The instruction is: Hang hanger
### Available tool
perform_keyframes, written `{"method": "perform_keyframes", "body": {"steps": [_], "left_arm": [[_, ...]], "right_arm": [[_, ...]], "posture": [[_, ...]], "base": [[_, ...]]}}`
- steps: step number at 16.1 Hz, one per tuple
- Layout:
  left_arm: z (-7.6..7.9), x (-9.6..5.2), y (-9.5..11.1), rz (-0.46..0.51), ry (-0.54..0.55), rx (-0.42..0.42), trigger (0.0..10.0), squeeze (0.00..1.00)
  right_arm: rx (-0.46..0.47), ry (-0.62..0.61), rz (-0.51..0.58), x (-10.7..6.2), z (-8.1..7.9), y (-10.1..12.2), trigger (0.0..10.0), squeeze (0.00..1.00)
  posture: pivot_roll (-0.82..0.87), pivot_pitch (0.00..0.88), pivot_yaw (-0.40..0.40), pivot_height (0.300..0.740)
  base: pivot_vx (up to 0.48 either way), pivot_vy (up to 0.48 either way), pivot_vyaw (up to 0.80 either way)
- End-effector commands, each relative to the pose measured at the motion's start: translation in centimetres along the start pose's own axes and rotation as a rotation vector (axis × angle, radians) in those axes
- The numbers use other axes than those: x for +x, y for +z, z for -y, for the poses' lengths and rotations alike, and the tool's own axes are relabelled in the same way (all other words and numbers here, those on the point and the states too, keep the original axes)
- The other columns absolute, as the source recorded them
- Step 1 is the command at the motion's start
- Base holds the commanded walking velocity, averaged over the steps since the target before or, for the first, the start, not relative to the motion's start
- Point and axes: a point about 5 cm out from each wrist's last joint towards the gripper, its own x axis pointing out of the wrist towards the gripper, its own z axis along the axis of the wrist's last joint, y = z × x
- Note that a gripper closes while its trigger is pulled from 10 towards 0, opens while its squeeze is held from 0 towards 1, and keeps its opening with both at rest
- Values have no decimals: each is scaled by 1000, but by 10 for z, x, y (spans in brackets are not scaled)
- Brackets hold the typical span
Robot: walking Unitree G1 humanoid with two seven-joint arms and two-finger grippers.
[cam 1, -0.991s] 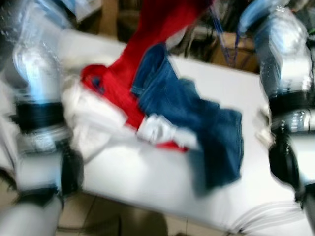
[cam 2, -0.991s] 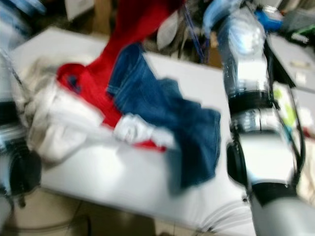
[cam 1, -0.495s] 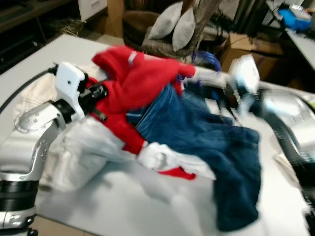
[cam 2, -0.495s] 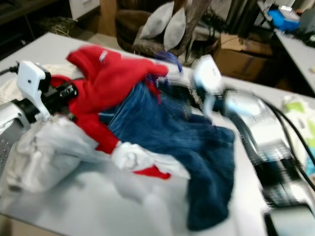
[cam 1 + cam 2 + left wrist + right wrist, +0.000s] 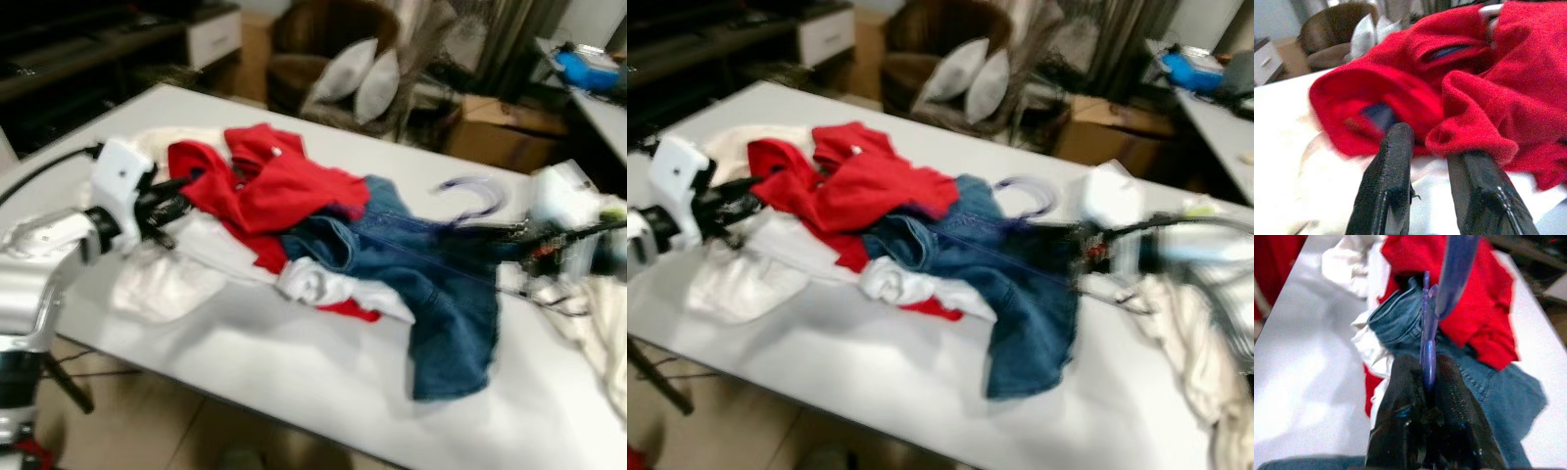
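A purple hanger (image 5: 1024, 191) lies partly on a pile of clothes on the white table (image 5: 294, 362); its hook is free in the air above the table and its thin bar runs across the blue jeans (image 5: 431, 284). My right gripper (image 5: 1425, 377) is shut on the hanger's bar (image 5: 1427, 347), at the right of the pile (image 5: 1070, 238). My left gripper (image 5: 1435, 147) is at the pile's left end (image 5: 174, 206), open, with its fingertips against a fold of the red garment (image 5: 274, 186). White cloth (image 5: 167, 284) lies under the red one.
A cream cloth (image 5: 1195, 362) is heaped at the table's right edge. Behind the table stand a brown armchair with grey cushions (image 5: 358, 69) and a cardboard box (image 5: 500, 132). Another table with a blue object (image 5: 588, 69) is at the far right. Tiled floor lies below the front edge.
The view has shifted. The red garment, held high a second ago, now lies on the pile. My right gripper has drawn back to the right with the hanger, and the hook has come out.
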Motion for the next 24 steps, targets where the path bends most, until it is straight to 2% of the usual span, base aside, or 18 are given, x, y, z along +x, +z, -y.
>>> {"method": "perform_keyframes", "body": {"steps": [1, 3, 4, 5, 7, 8, 9, 10, 11, 12, 14, 15, 17, 18, 19, 20, 22, 24], "left_arm": [[-9, -4, 8, 19, 23, 33, 10000, 1000], [-21, -15, 12, 57, 46, -3, 10000, 1000], [-23, -17, 14, 79, 40, -18, 10000, 1000], [-23, -25, 22, 151, -33, -48, 10000, 1000], [-21, -34, 30, 205, -129, -70, 10000, 1000], [-22, -36, 36, 251, -134, -93, 10000, 1000], [-25, -35, 59, 398, -79, -137, 10000, 1000], [-24, -32, 68, 447, -62, -152, 10000, 416], [-19, -25, 82, 507, -43, -179, 10000, 0], [-4, -10, 90, 504, -20, -148, 10000, 0], [13, 3, 87, 462, -19, -101, 10000, 0], [29, 16, 82, 461, 16, -57, 10000, 0], [54, 33, 68, 429, 49, -68, 10000, 0], [63, 34, 57, 399, 57, -98, 10000, 0], [71, 29, 45, 387, 91, -143, 10000, 0], [72, 27, 43, 385, 98, -156, 10000, 0], [76, 24, 20, 339, 151, -158, 10000, 0], [77, 25, 15, 326, 173, -151, 10000, 0]], "right_arm": [[-9, -28, 54, -16, 4, 15, 10000, 0], [11, -95, 132, -41, 9, 26, 10000, 0], [18, -106, 151, -45, 10, 28, 10000, 0], [26, -153, 207, -59, 13, 34, 10000, 0], [43, -232, 272, -69, 18, 37, 10000, 0], [49, -266, 278, -69, 21, 36, 10000, 0], [36, -329, 226, -60, 22, 30, 10000, 0], [40, -367, 204, -55, 23, 27, 10000, 0], [43, -437, 177, -43, 23, 22, 10000, 0], [73, -542, 183, -28, 23, 21, 10000, 0], [94, -620, 186, -18, 24, 19, 10000, 0], [122, -717, 184, -4, 23, 15, 10000, 0], [245, -891, 215, 18, 13, 8, 10000, 0], [275, -985, 189, 25, 1, -2, 10000, 0], [317, -1062, 165, 30, -20, -15, 10000, 0], [318, -1070, 157, 30, -24, -17, 10000, 0], [342, -1123, 167, 41, -36, -21, 10000, 0], [328, -1143, 147, 47, -38, -20, 10000, 0]], "posture": [[64, 0, -65, 740], [65, 0, -61, 740], [66, 0, -62, 740], [66, 0, -61, 740], [66, 0, -60, 740], [66, 0, -60, 740], [67, 0, -60, 740], [68, 0, -60, 740], [66, 0, -57, 740], [62, 0, -52, 740], [56, 0, -48, 740], [50, 0, -45, 740], [29, 0, -36, 740], [22, 0, -33, 740], [16, 0, -37, 740], [16, 0, -37, 740], [15, 0, -50, 740], [13, 0, -57, 740]], "base": [[0, 0, 0], [0, 0, 0], [0, 0, 0], [0, 0, 0], [0, 0, 0], [0, 0, 0], [0, 0, 0], [0, 0, 0], [0, 0, 0], [0, 0, 0], [0, 0, 0], [0, 0, 0], [0, 0, 0], [0, -349, 0], [0, -435, 0], [0, -435, 0], [0, -431, 0], [0, -431, 0]]}}
